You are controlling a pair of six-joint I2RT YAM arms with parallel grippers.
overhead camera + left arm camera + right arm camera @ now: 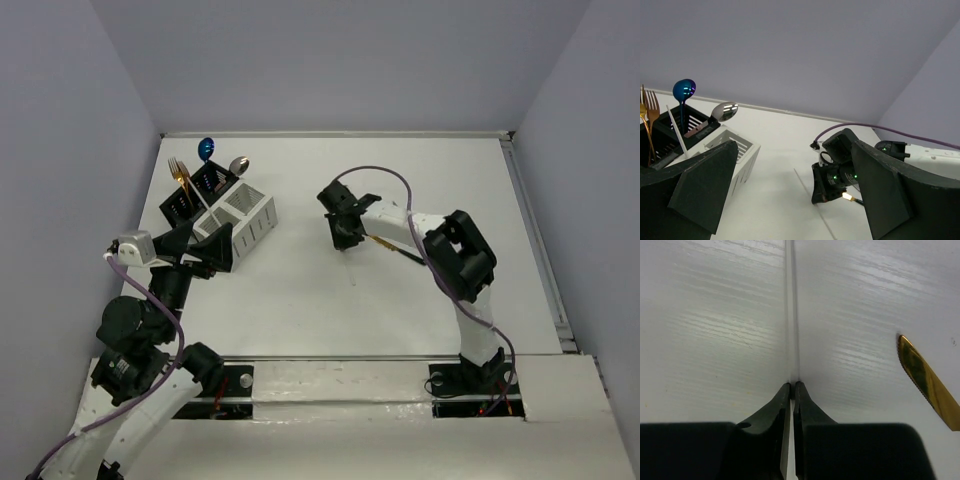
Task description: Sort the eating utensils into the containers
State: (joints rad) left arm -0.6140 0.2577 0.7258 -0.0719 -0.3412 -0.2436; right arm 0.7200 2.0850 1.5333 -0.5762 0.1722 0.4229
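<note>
A thin white chopstick [791, 315] lies flat on the white table, and my right gripper [793, 385] is shut at its far end, holding nothing. In the top view that gripper [345, 243] points down at mid-table, with the chopstick [354, 272] running toward the near edge. A gold-bladed knife [927, 385] lies just to its right. The black container [190, 198] holds a blue spoon [207, 150], a silver spoon [239, 165] and a gold fork [178, 170]. The white container [250, 215] stands beside it. My left gripper [205, 250] hangs open just in front of the white container, holding nothing.
A white chopstick [677, 132] leans between the black container [687, 122] and the white one [737, 145]. Grey walls enclose the table at the back and both sides. The right arm's purple cable [385, 175] loops over its wrist.
</note>
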